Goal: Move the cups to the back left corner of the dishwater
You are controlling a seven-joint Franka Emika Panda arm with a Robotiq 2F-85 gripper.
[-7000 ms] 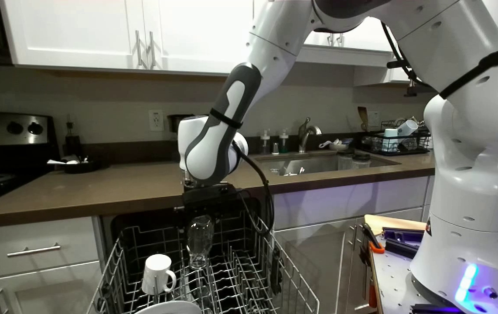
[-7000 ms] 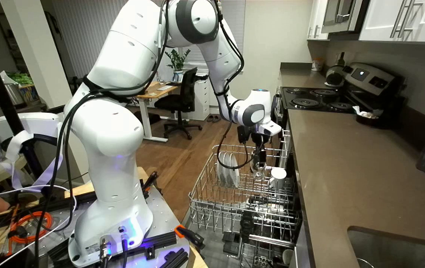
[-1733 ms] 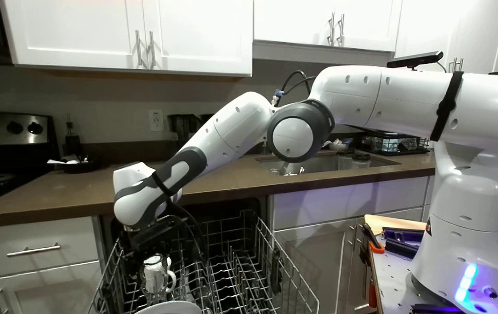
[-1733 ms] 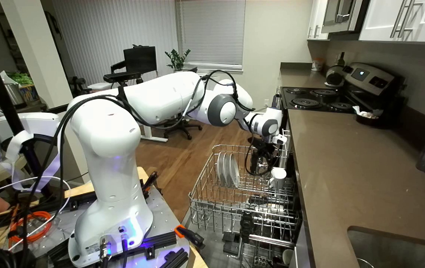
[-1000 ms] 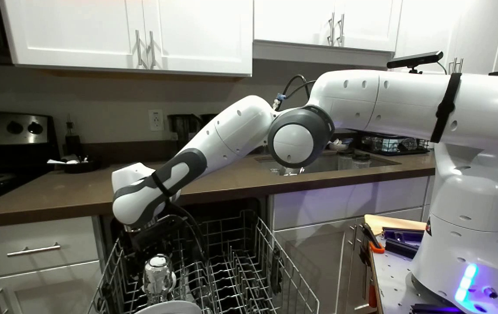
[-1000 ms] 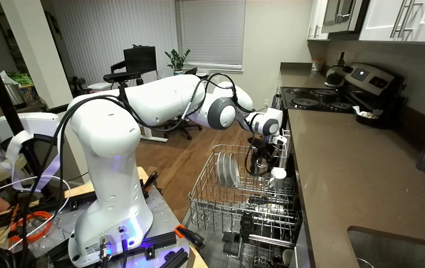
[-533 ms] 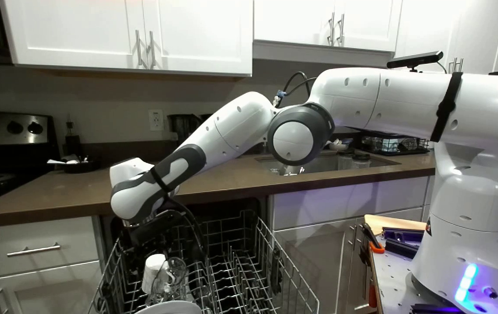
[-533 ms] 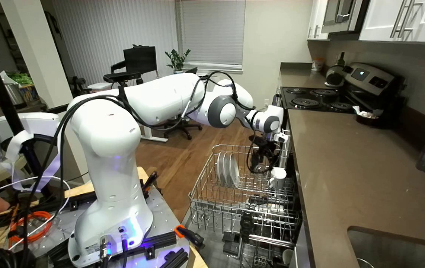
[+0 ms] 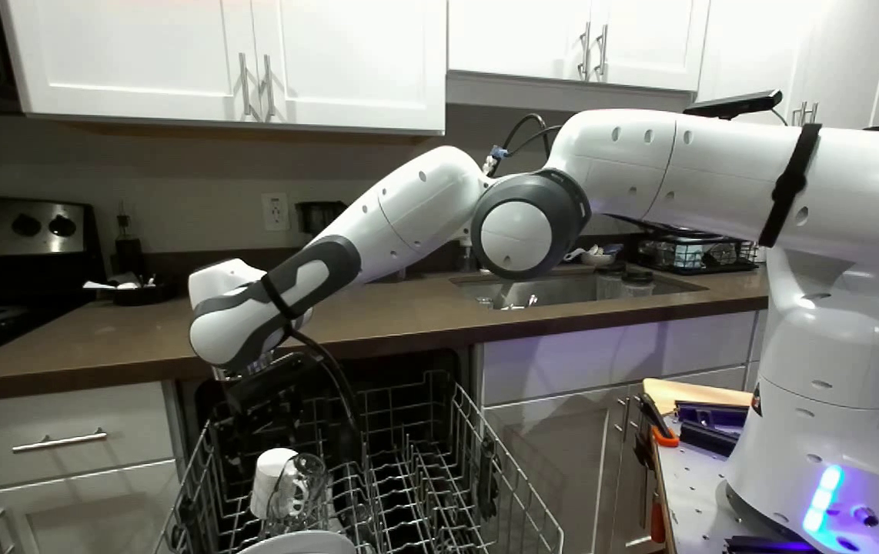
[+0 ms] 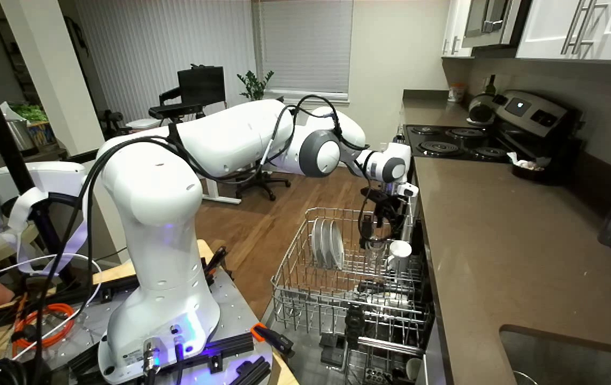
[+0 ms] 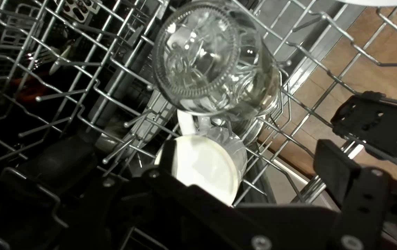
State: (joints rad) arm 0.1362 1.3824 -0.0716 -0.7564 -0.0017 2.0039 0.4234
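In an exterior view, a tilted drinking glass [image 9: 307, 486] stands just beside the white mug [image 9: 265, 481] in the dishwasher rack [image 9: 516, 468]. In an exterior view, plates [image 10: 326, 243] stand apart from both. In the wrist view, the end effector [image 11: 246, 151] is spread, gripping nothing; any sideways drift could topple the glass.

In an exterior view, the mug [image 9: 265, 478] is set in the rack [image 9: 393, 492], with the glass [image 9: 310, 486] placed before it and to its right, and part of the mug is covered. In an exterior view, plates [image 10: 328, 243] are stood left of both, the rack is flanked on the right by the surface [image 10: 514, 235], and the sink [image 10: 567, 350] is let into that.
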